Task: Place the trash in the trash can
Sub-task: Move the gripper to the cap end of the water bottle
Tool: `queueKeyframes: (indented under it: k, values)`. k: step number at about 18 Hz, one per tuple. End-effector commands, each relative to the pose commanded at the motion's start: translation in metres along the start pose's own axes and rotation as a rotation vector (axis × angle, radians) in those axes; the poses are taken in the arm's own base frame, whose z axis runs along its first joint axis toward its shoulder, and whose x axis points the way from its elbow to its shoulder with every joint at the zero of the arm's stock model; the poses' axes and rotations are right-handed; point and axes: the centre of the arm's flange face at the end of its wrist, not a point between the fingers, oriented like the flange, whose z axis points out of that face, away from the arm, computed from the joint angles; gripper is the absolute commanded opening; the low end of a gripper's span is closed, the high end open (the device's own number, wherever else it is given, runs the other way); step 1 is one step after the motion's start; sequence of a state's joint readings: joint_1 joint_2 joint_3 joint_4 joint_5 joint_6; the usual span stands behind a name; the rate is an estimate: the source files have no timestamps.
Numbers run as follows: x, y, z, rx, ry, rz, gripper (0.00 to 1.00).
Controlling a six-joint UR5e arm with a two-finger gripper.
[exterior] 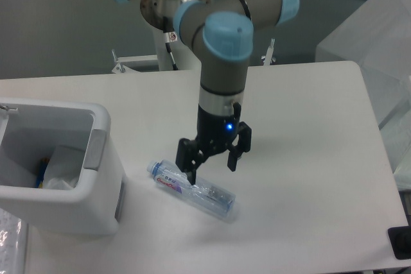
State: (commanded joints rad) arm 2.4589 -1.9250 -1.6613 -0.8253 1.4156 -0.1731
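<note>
A crushed clear plastic bottle (191,190) with a light-blue cap and red-blue label lies on its side on the white table, cap pointing left. My gripper (212,172) hangs open well above the bottle's middle, one finger over its body and the other to the right, nothing held. The white trash can (96,206) stands at the left edge with a grey latch on its right wall. Inside it lies a crumpled translucent wrapper (61,174), partly hidden by the rim.
The arm's base column (173,24) rises behind the table's far edge. A translucent box (379,36) stands at the right beyond the table. A dark object (401,243) sits at the bottom right corner.
</note>
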Motion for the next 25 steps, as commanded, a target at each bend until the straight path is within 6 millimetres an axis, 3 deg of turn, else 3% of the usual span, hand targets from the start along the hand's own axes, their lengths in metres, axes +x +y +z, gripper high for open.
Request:
queueKeyframes:
  k: [10,13,16,20,25]
  values:
    - [-0.010,-0.022,0.042,-0.009,-0.049,-0.230,1.00]
    - [-0.014,-0.024,0.062,-0.021,-0.072,-0.249,1.00]
    - [-0.013,-0.031,0.069,-0.018,-0.072,-0.246,1.00]
    - [-0.016,-0.030,0.087,-0.041,-0.081,-0.272,1.00]
    - [-0.015,-0.026,0.095,-0.055,-0.089,-0.300,1.00]
